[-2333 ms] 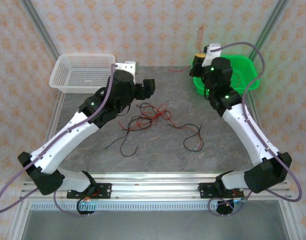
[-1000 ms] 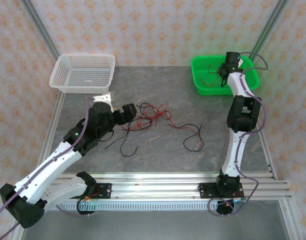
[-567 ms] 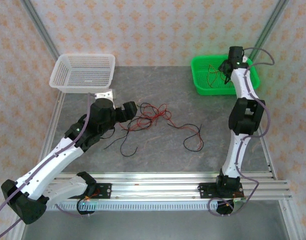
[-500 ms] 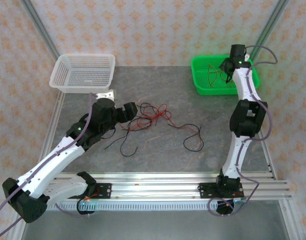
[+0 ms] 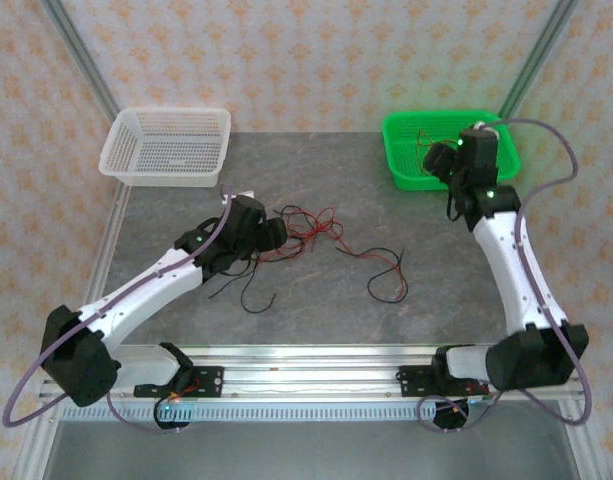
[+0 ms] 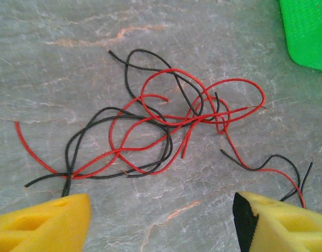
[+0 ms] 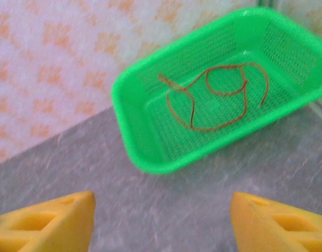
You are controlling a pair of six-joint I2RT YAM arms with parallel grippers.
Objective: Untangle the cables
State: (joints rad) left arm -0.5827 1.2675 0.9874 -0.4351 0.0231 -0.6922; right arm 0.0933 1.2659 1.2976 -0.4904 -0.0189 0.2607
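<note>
Your left arm stretches low over the grey stone surface (image 5: 326,310); left fingers (image 6: 45,223) wide apart, empty, just short of the tangle of thin red & black wires (image 6: 166,123). Right arm's elbow-up; right fingers (image 7: 50,220) apart, empty, facing the green plastic basket (image 7: 145,152) w/ one red wire (image 7: 226,95) inside.

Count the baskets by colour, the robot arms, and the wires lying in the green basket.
White basket: 1
Green basket: 1
Robot arms, left arm and right arm: 2
Red wire in the green one: 1
Total: 5
</note>
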